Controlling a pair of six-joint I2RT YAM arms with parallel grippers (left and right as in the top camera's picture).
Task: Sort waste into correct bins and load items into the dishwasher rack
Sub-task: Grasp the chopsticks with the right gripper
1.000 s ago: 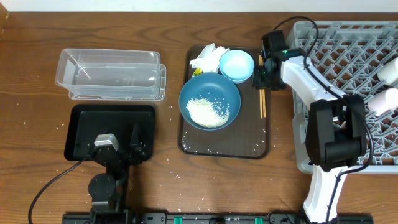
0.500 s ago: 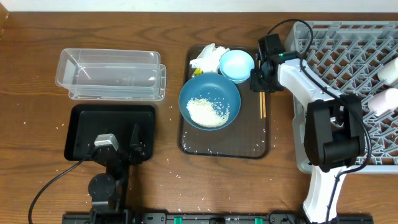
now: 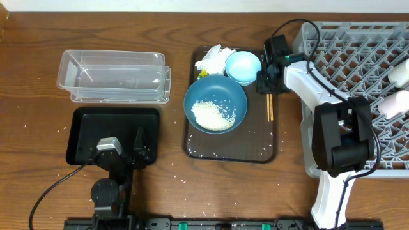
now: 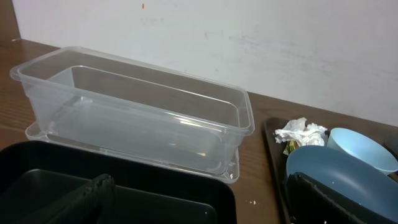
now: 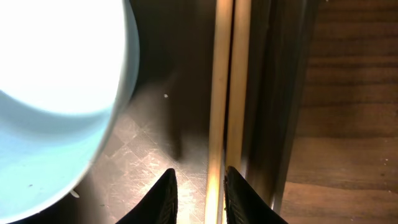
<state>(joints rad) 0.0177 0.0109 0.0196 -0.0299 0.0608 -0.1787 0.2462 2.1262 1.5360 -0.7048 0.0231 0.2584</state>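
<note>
Right end effector, my fingers narrowly parted, poised over chopsticks on brown tray beside light-blue dish; left end effector wide above black tub.

Brown tray on wooden table

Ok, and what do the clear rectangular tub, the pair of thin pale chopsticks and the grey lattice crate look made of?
Clear rectangular tub: thin plastic, glossy, see-through walls.
Pair of thin pale chopsticks: likely wood or bamboo, matte tan.
Grey lattice crate: seemingly moulded plastic, dull, uniform ribs.
</note>
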